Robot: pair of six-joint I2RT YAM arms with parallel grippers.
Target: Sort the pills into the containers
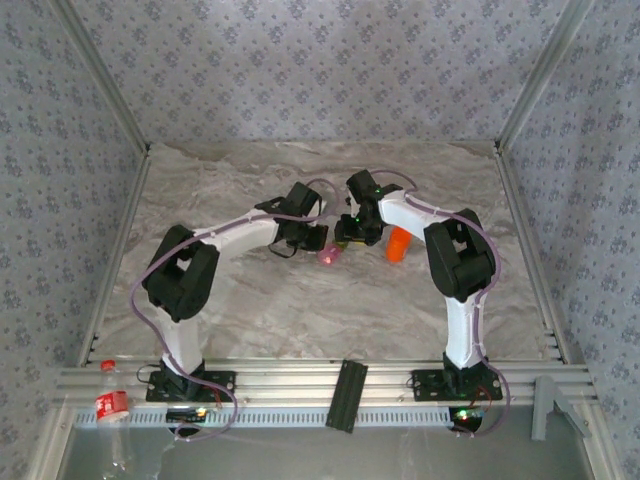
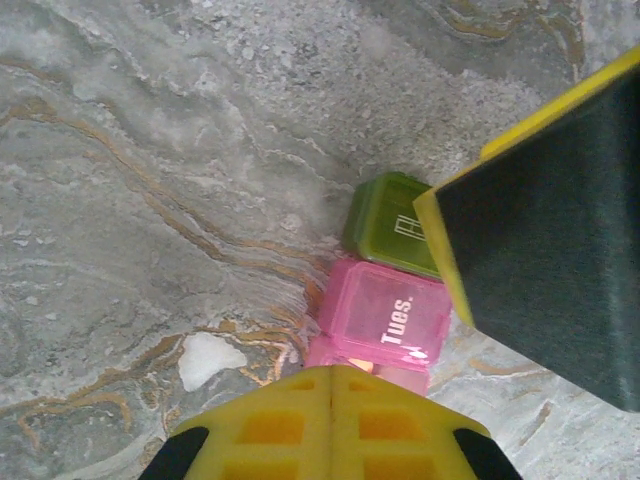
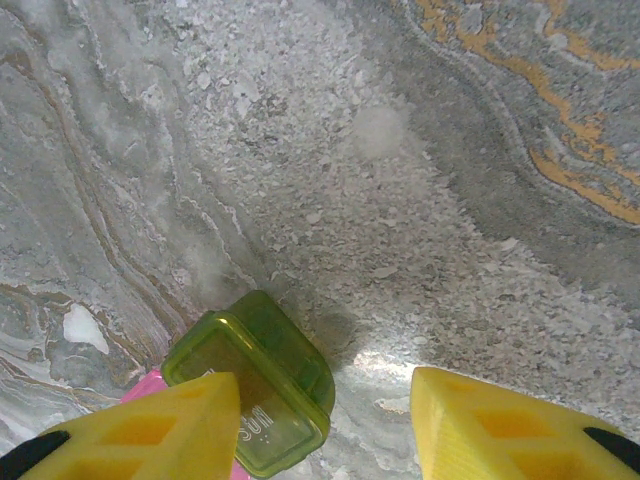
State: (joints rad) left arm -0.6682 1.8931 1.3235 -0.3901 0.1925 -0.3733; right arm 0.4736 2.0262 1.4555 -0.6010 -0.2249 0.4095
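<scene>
Pink and olive-green clear plastic: the containers [image 1: 331, 255], two small lidded boxes joined as a pair, sit mid-desk [image 1: 300, 320], near the orange bottle [image 1: 398, 244]. Judged light, stiff and smooth-walled, so likely to skid or tip if pushed from one side. Best hold is low across the flat side walls, not on the lids. Left end effector [image 2: 332, 385] is fully closed, tips at the pink box's [image 2: 385, 315] near edge — whether it pinches a flap, cannot tell. Right end effector [image 3: 322, 385] is parted and empty, above the green box [image 3: 255, 385].
</scene>
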